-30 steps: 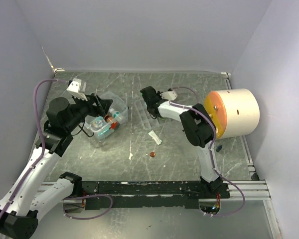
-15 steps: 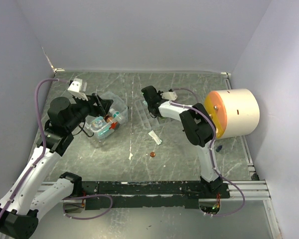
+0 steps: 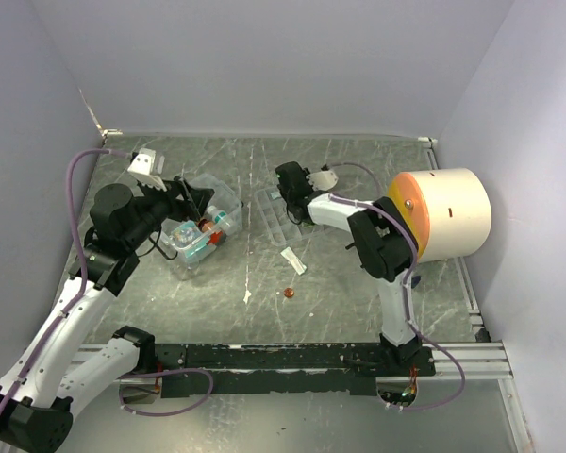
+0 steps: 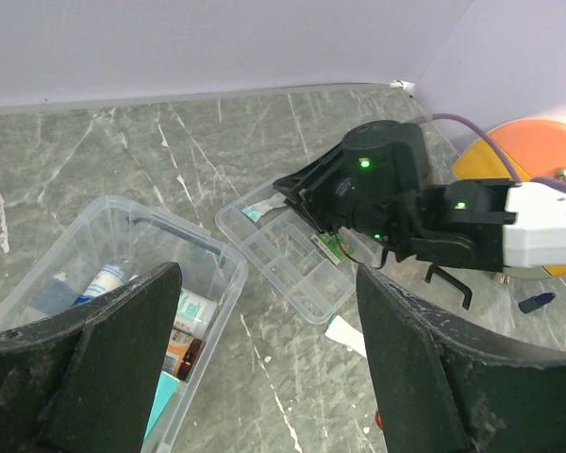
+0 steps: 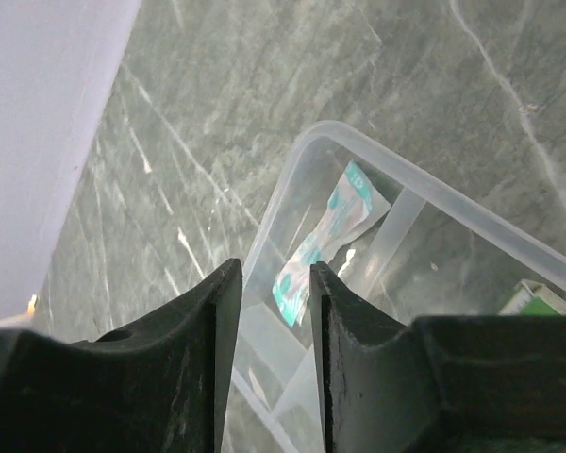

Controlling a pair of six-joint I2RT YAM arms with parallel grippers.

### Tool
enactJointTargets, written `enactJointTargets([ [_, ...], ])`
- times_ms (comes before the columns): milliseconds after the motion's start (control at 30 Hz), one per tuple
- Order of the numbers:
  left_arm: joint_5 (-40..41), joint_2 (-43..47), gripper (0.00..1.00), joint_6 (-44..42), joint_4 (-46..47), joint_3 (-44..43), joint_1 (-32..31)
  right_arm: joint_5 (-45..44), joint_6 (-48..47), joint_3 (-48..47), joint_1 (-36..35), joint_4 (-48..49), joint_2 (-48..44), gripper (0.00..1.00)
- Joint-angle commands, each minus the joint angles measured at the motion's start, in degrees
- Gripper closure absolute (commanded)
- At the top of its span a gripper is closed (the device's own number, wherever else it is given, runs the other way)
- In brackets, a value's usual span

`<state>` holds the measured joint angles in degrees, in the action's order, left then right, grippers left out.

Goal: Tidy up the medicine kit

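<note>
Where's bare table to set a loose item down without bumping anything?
Bare table lies between the clear box and the near rail, and along the back wall. Crowded: the divided tray under the right gripper, with sachet and red bit nearby.

Both arms are white links joined by black rounded joints. Purple cables [image 3: 71, 189] run along the left arm [image 3: 61, 326] and right arm [image 3: 396, 302]. Green lights [image 4: 361, 162] glow on the right wrist's black housing. The left pincer [image 4: 266, 274] has broad matte black fingers [image 4: 104, 368].
</note>
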<state>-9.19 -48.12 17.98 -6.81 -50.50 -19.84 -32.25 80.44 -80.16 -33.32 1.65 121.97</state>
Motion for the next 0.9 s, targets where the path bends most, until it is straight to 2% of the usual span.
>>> enactJointTargets([
  [0, 0.4, 0.8, 0.15, -0.6, 1.4, -0.1, 0.7, 0.8, -11.4, 3.5, 0.3, 4.8, -9.6, 0.64],
  [200, 0.7, 1.4, 0.15, -0.7, 1.1, -0.2, 1.0, 8.0, -30.6, 8.6, 0.6, 0.4, -20.7, 0.63],
  [400, 0.1, 1.3, 0.16, -0.7, 1.0, -0.4, 1.5, 18.2, -47.0, 20.7, 0.5, -1.3, -34.9, 0.63],
  [667, -1.4, 2.0, 0.16, -0.3, 2.0, 0.1, 2.2, 31.5, -57.5, 31.2, -0.6, -8.8, -47.5, 0.48],
  [767, -2.2, 1.9, 0.16, 1.0, 3.0, 0.7, 2.4, 32.5, -59.2, 33.9, -2.1, -11.3, -48.3, 0.47],
  [867, -5.5, 1.0, 0.17, 4.7, 6.4, 2.2, 2.5, 31.7, -60.4, 33.8, -5.4, -14.4, -45.4, 0.46],
])
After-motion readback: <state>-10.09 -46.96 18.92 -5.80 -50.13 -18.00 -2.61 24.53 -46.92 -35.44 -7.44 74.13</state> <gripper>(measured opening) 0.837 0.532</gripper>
